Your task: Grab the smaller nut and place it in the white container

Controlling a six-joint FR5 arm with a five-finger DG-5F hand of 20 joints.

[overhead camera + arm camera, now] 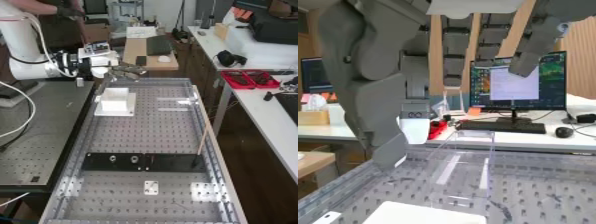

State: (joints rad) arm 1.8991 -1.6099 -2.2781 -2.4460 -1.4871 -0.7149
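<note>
Currently open and empty, judging by the hand at the high view's upper left, just above the white container. Cannot locate the smaller nut; if on the black bar, reach well down the frame.

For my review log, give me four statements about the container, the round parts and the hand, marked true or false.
1. The larger nut stands on the black bar. True.
2. The bearing lies inside the white container. False: it stands on the black bar.
3. The white container is nearer the bench's far end than the black bar is. True.
4. The hand is closed round the larger nut. False: it is open and away from the nut.
</note>
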